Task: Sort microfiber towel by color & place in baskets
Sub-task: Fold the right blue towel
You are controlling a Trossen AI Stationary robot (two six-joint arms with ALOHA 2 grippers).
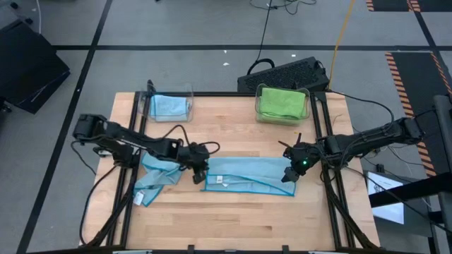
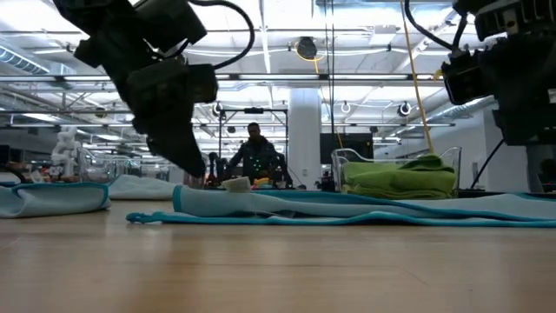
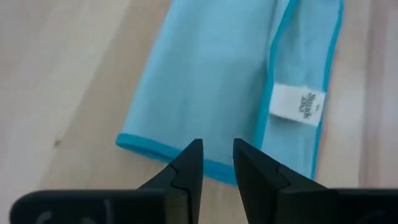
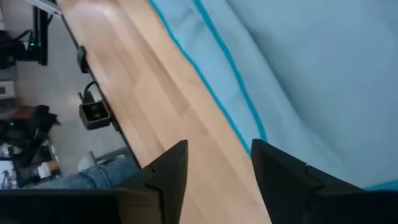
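Observation:
A long, folded light-blue towel (image 1: 247, 175) (image 2: 347, 207) lies flat across the middle of the table, its white label (image 3: 297, 104) near its left end. My left gripper (image 1: 198, 174) (image 3: 217, 146) hangs just above that left end, slightly open, with nothing between its fingers. My right gripper (image 1: 289, 176) (image 4: 217, 146) hovers open over the towel's right end (image 4: 311, 62); bare wood shows between its fingers. A second, crumpled blue towel (image 1: 157, 176) lies under the left arm. At the far edge stand the baskets: the left one (image 1: 189, 99) holds a blue towel, the right one (image 1: 258, 113) a green towel (image 1: 281, 101).
A black box-like case and cables lie beyond the table's far edge. Black frame rails (image 1: 332, 197) run along the table's left and right sides. A person (image 2: 254, 156) stands far off in the room. Bare wood (image 1: 240, 219) lies between the towels and the near edge.

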